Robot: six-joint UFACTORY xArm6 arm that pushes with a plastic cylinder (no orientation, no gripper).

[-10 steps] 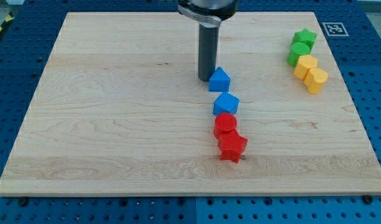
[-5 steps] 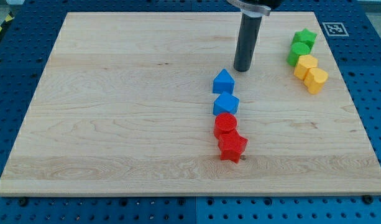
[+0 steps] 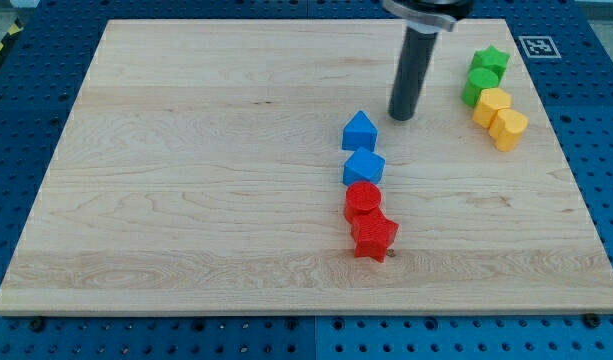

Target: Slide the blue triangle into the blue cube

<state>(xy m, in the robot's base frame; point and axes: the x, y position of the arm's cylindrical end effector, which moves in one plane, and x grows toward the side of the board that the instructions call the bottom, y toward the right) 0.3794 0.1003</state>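
The blue triangle [image 3: 359,131] sits near the middle of the wooden board [image 3: 186,180], right above the blue cube [image 3: 363,167]; their edges look nearly touching. My tip [image 3: 401,117] is on the board to the upper right of the blue triangle, a short gap away, not touching it.
A red cylinder [image 3: 363,200] and a red star [image 3: 374,237] continue the column below the blue cube. At the view's upper right stand a green star [image 3: 489,61], a green block [image 3: 478,86] and two yellow blocks [image 3: 492,104] [image 3: 509,128].
My tip has moved from the left of the blue triangle round to its upper right. The triangle shifted slightly towards the cube early on and has since stayed still.
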